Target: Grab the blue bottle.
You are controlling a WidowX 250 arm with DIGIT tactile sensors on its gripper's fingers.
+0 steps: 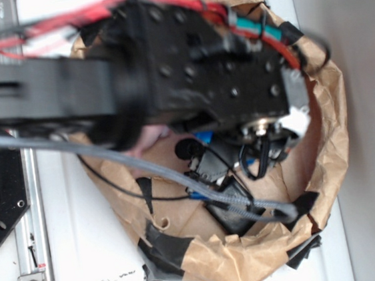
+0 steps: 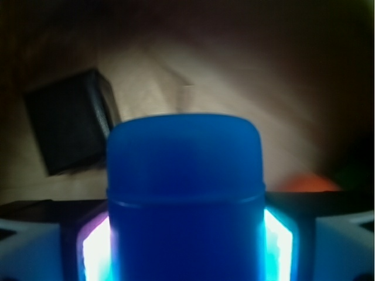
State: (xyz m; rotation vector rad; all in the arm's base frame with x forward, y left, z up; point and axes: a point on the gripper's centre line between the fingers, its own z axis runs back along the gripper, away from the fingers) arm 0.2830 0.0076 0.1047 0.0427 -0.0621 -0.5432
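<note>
The wrist view is filled by the blue bottle (image 2: 184, 193), a smooth bright blue cylinder with a rounded end pointing away from the camera. It sits between my gripper's (image 2: 184, 240) fingers, and the lit pads (image 2: 96, 252) press against both of its sides, so the gripper is shut on it. In the exterior view the black arm covers most of the scene. Only a small patch of the blue bottle (image 1: 204, 137) shows under the wrist, where the gripper (image 1: 226, 153) reaches down into the paper basin.
A brown paper basin (image 1: 331, 132) patched with black tape surrounds the gripper, its walls close on all sides. An orange carrot (image 2: 307, 183) lies just right of the bottle. A black box-shaped block lies on the paper floor at left. Cables (image 1: 178, 178) hang across the basin.
</note>
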